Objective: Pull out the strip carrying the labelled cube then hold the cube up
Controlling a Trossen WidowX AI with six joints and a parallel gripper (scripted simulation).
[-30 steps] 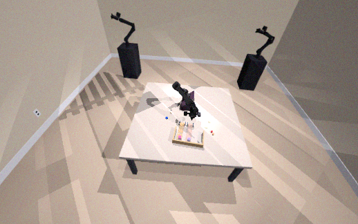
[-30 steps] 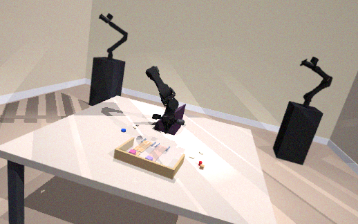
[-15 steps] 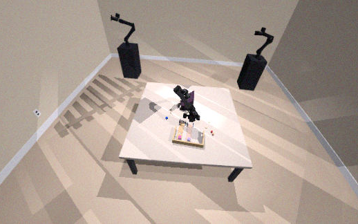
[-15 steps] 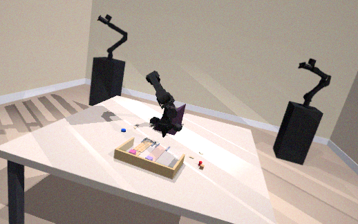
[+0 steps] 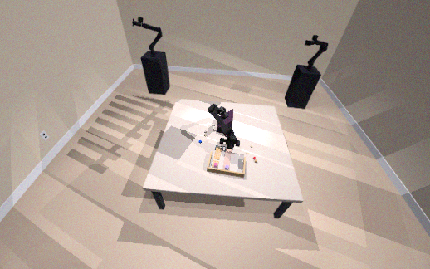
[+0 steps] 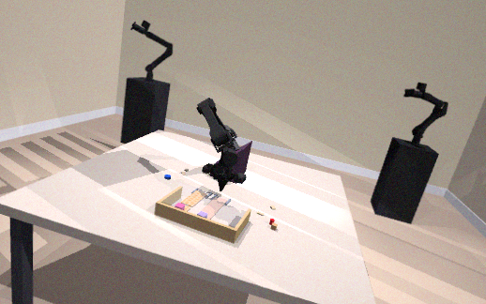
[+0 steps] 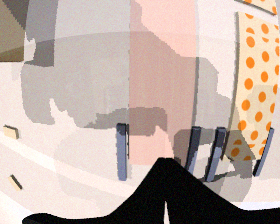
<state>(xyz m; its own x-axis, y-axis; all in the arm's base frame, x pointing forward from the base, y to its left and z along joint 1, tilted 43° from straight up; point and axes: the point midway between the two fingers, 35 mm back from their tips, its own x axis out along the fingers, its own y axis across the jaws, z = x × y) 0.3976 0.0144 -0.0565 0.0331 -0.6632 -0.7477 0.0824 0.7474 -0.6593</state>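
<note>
A shallow wooden tray (image 6: 198, 224) (image 5: 225, 170) holds three strips side by side: an orange dotted one (image 6: 191, 199) (image 7: 253, 76), a pink one (image 6: 214, 207) (image 7: 160, 30) and a grey one (image 6: 228, 216). A magenta cube (image 6: 179, 205) sits on the orange strip and a purple cube (image 6: 202, 214) on the pink strip. I cannot make out a label on either. My gripper (image 6: 220, 188) (image 5: 226, 150) (image 7: 164, 163) is shut. Its tips point down at the pink strip's near end, at the tray's open side. I cannot tell whether they touch it.
A small blue cube (image 6: 167, 176) (image 5: 200, 141) lies to my right. A red cube (image 6: 272, 220) and a tan one lie left of the tray. Two other arms stand on black pedestals (image 6: 145, 110) (image 6: 404, 178) behind the table.
</note>
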